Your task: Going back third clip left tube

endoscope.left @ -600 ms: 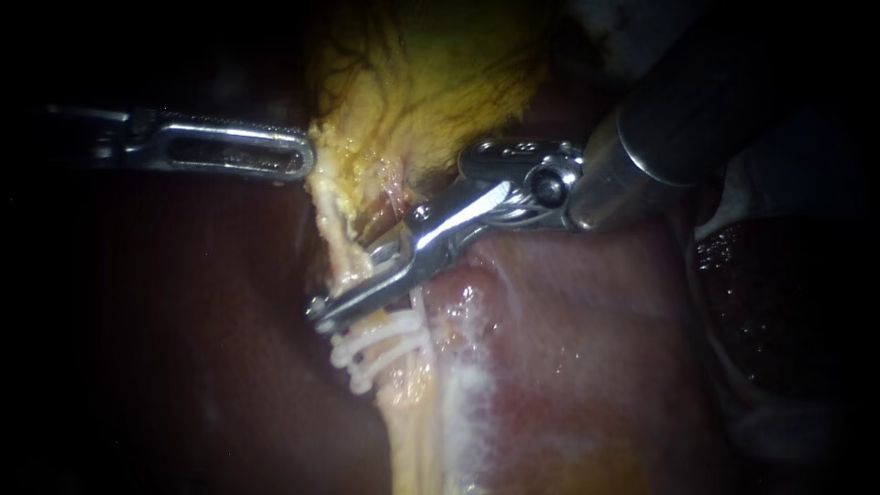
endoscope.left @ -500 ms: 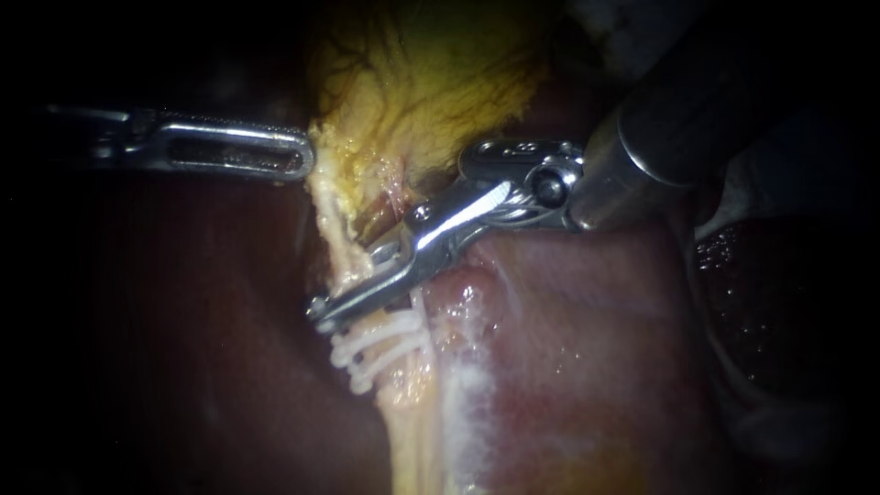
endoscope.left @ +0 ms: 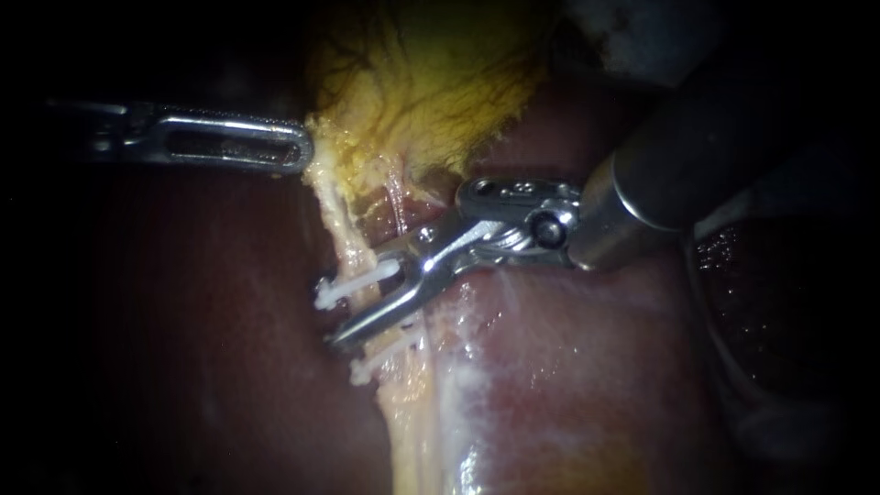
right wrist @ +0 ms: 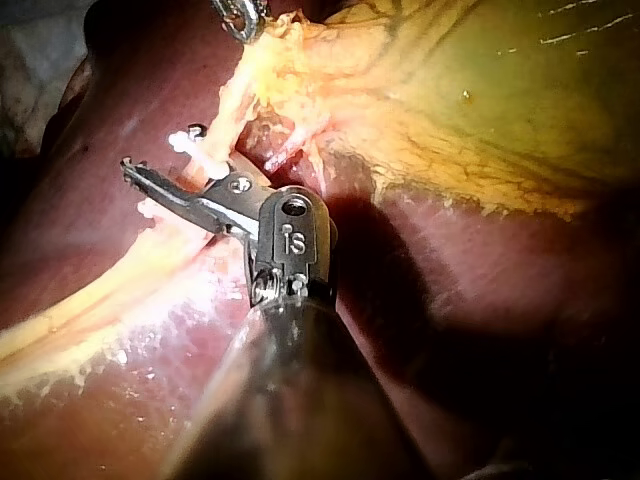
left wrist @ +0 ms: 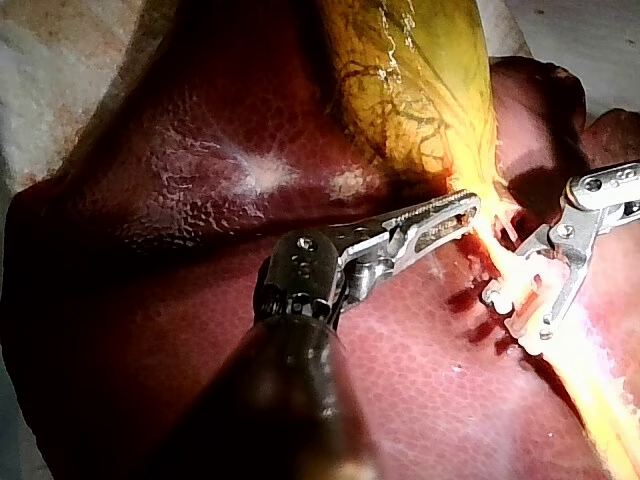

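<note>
Dark red liver (endoscope.left: 587, 367) filled the background of the endoscope view, with the yellow gallbladder (endoscope.left: 431, 82) above it. The left instrument (endoscope.left: 293, 151) came in level, and its claw looked clenched on the frayed lower edge of the gallbladder, drawing the left tube (endoscope.left: 339, 229) taut beneath it. The right instrument (endoscope.left: 367, 307) lay across that tube with its claw released, a plain gap between the two halves. The top clip (endoscope.left: 353, 286) sat across the tube just beside the upper half, and a lower clip (endoscope.left: 380, 356) showed just under the lower half. In the left wrist view the left instrument (left wrist: 455, 212) met the gallbladder's fringe at its tip. The top clip (left wrist: 497, 293) lay ahead of it on the bright tube, close against the right instrument (left wrist: 535, 290). In the right wrist view the right instrument (right wrist: 170, 170) stood released, with the top clip (right wrist: 190, 143) just beside it and the left tube (right wrist: 225, 110) running on toward the gallbladder. The clip looked tiny, light and stiff, and seemed seated. The tube looked soft, wet, thin and easy to tear. I judged that neither should be gripped now: the safe hold was on the gallbladder's edge above the clips, and the right claw would need to back out wide, along its own shaft, so as not to hook the clip.
</note>
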### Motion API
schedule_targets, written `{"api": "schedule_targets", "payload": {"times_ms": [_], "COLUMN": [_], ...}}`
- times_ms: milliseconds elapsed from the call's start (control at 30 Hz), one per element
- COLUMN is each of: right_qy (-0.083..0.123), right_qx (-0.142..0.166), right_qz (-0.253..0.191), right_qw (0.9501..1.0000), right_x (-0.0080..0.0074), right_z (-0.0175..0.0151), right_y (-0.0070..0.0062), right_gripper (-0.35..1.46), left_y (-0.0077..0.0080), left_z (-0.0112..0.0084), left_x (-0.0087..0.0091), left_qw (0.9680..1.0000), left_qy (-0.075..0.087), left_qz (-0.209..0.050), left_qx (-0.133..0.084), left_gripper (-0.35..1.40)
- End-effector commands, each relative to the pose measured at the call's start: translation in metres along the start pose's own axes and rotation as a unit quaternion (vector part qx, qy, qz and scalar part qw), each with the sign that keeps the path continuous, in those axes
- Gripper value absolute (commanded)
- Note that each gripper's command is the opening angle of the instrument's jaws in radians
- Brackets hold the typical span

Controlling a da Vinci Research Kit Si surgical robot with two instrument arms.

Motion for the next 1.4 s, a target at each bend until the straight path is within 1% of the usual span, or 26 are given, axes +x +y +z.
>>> {"api": "schedule_targets", "payload": {"times_ms": [33, 100, 133, 200, 267, 333, 400, 467, 533, 567, 633, 667, 800, 833, 867, 933, 1000, 1067, 1100, 1167, 1300, 1400], "right_qy": [0.010, 0.018, 0.023, 0.029, 0.033, 0.035, 0.035, 0.034, 0.033, 0.032, 0.032, 0.030, 0.028, 0.027, 0.022, 0.012, -0.008, -0.023, -0.030, -0.034, -0.032, -0.030], "right_qx": [-0.023, -0.045, -0.059, -0.079, -0.101, -0.114, -0.121, -0.129, -0.136, -0.140, -0.144, -0.146, -0.155, -0.157, -0.160, -0.164, -0.166, -0.176, -0.184, -0.193, -0.214, -0.229], "right_qz": [-0.013, -0.026, -0.040, -0.056, -0.082, -0.097, -0.113, -0.126, -0.144, -0.157, -0.165, -0.175, -0.186, -0.186, -0.192, -0.196, -0.198, -0.199, -0.200, -0.200, -0.195, -0.193], "right_qw": [0.9996, 0.9985, 0.9972, 0.9949, 0.9910, 0.9881, 0.9856, 0.9829, 0.9796, 0.9772, 0.9751, 0.9734, 0.9700, 0.9695, 0.9680, 0.9667, 0.9659, 0.9638, 0.9617, 0.9599, 0.9567, 0.9537], "right_x": [-0.0004, -0.0010, -0.0013, -0.0018, -0.0021, -0.0024, -0.0026, -0.0030, -0.0034, -0.0035, -0.0036, -0.0036, -0.0029, -0.0026, -0.0023, -0.0018, -0.0015, -0.0014, -0.0014, -0.0016, -0.0018, -0.0019], "right_z": [-0.0003, -0.0009, -0.0014, -0.0021, -0.0030, -0.0039, -0.0048, -0.0059, -0.0072, -0.0080, -0.0094, -0.0104, -0.0132, -0.0138, -0.0145, -0.0154, -0.0163, -0.0170, -0.0173, -0.0176, -0.0181, -0.0183], "right_y": [0.0000, -0.0001, -0.0003, -0.0006, -0.0009, -0.0014, -0.0018, -0.0025, -0.0033, -0.0039, -0.0050, -0.0057, -0.0083, -0.0088, -0.0094, -0.0102, -0.0109, -0.0113, -0.0116, -0.0118, -0.0122, -0.0125], "right_gripper": [0.60, 0.60, 0.60, 0.60, 0.60, 0.60, 0.60, 0.60, 0.60, 0.60, 0.60, 0.60, 0.60, 0.60, 0.60, 0.60, 0.60, 0.60, 0.60, 0.60, 0.60, 0.60], "left_y": [0.0000, 0.0000, 0.0000, 0.0000, 0.0000, 0.0000, 0.0000, 0.0000, 0.0000, 0.0000, 0.0000, 0.0000, 0.0000, 0.0000, 0.0000, 0.0000, 0.0000, 0.0000, 0.0000, 0.0000, 0.0000, 0.0000], "left_z": [-0.0001, -0.0001, -0.0001, -0.0002, -0.0002, -0.0002, -0.0002, -0.0002, -0.0002, -0.0002, -0.0002, -0.0002, -0.0002, -0.0002, -0.0002, -0.0002, -0.0002, -0.0002, -0.0002, -0.0002, 0.0001, 0.0008], "left_x": [0.0000, 0.0000, 0.0000, 0.0000, 0.0000, 0.0000, 0.0000, 0.0000, 0.0000, 0.0000, 0.0000, 0.0000, 0.0001, 0.0001, 0.0001, 0.0001, 0.0001, 0.0001, 0.0001, 0.0001, 0.0003, 0.0008], "left_qw": [1.0000, 1.0000, 1.0000, 1.0000, 1.0000, 1.0000, 1.0000, 1.0000, 1.0000, 1.0000, 1.0000, 1.0000, 1.0000, 1.0000, 1.0000, 1.0000, 1.0000, 1.0000, 1.0000, 1.0000, 1.0000, 1.0000], "left_qy": [0.000, 0.000, 0.000, 0.000, 0.000, 0.000, 0.000, 0.000, 0.000, 0.000, 0.000, 0.000, 0.000, 0.000, 0.000, 0.000, 0.000, 0.000, 0.000, 0.000, 0.000, -0.001], "left_qz": [0.000, 0.000, 0.000, 0.000, 0.000, 0.000, 0.000, 0.000, 0.000, 0.000, 0.000, 0.000, 0.001, 0.001, 0.001, 0.001, 0.001, 0.001, 0.001, 0.001, 0.001, 0.003], "left_qx": [0.000, 0.001, 0.001, 0.001, 0.001, 0.001, 0.001, 0.001, 0.001, 0.001, 0.001, 0.001, 0.001, 0.001, 0.001, 0.001, 0.001, 0.001, 0.001, 0.001, 0.000, 0.000], "left_gripper": [-0.35, -0.35, -0.35, -0.35, -0.35, -0.35, -0.35, -0.35, -0.35, -0.35, -0.35, -0.35, -0.35, -0.35, -0.35, -0.35, -0.35, -0.35, -0.35, -0.35, -0.35, -0.35]}}
